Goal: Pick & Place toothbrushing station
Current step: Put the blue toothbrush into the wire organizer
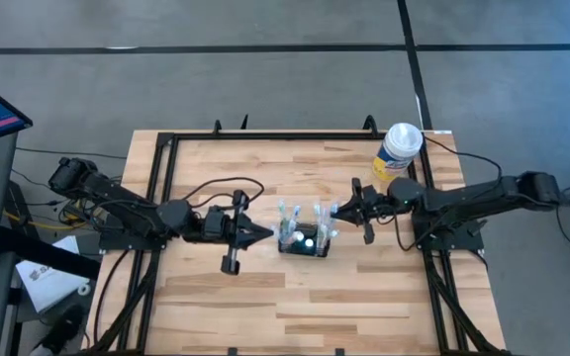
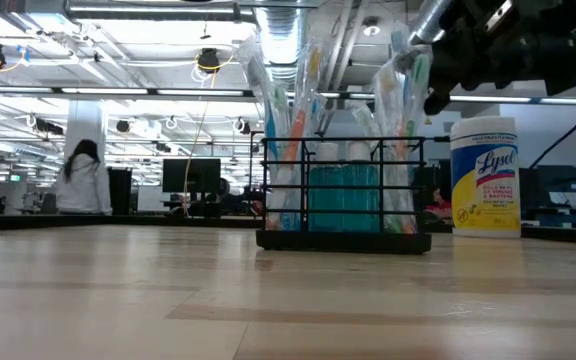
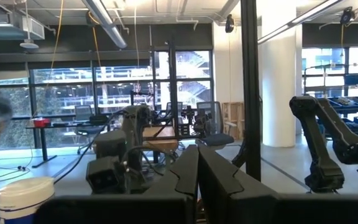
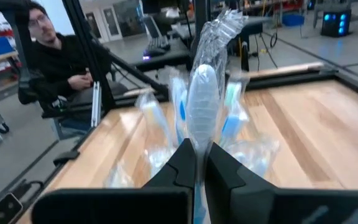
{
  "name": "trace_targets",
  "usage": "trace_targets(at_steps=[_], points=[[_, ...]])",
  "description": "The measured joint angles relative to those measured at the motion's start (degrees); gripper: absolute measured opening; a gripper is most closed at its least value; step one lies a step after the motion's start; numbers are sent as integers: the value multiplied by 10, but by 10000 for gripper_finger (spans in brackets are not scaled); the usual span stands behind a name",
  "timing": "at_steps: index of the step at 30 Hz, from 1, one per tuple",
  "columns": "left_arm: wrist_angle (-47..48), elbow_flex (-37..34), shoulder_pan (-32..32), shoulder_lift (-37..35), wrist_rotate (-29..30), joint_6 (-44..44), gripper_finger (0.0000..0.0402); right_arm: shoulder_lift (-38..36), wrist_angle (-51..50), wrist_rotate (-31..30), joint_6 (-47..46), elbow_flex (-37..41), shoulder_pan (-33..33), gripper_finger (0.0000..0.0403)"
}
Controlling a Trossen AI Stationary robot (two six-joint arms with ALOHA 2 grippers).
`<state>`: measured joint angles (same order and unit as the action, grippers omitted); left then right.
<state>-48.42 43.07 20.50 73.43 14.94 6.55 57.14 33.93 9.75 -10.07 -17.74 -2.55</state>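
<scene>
Right wrist: right gripper (image 4: 197,163) clamped on wrapped toothbrush (image 4: 202,106) in toothbrushing station (image 1: 304,240); could tip station. Left gripper (image 1: 262,233) shut.

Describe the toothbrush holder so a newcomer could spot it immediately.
Look at the wooden table, near its middle between the two arms. The toothbrush holder is a small black wire rack with wrapped toothbrushes standing upright. The wipes canister by the far edge is a white-and-yellow cylinder.

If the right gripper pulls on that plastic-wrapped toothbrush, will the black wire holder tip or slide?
Likely to slide or lift: the black wire toothbrush holder looks light and open-framed. It seems top-heavy, since the wrapped toothbrushes stand well above its rim. The right gripper, shut on crinkly wrap, may slip.
</scene>
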Motion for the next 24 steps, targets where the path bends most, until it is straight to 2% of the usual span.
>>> trace_targets(at_steps=[9, 19, 24], points=[[0, 0, 14, 0, 0, 0, 0, 36, 15, -1, 2, 0, 7, 4], [0, 0, 14, 0, 0, 0, 0, 69, 28, -29, 27, 0, 43, 4], [0, 0, 14, 0, 0, 0, 0, 87, 30, -63, 31, 2, 56, 3]])
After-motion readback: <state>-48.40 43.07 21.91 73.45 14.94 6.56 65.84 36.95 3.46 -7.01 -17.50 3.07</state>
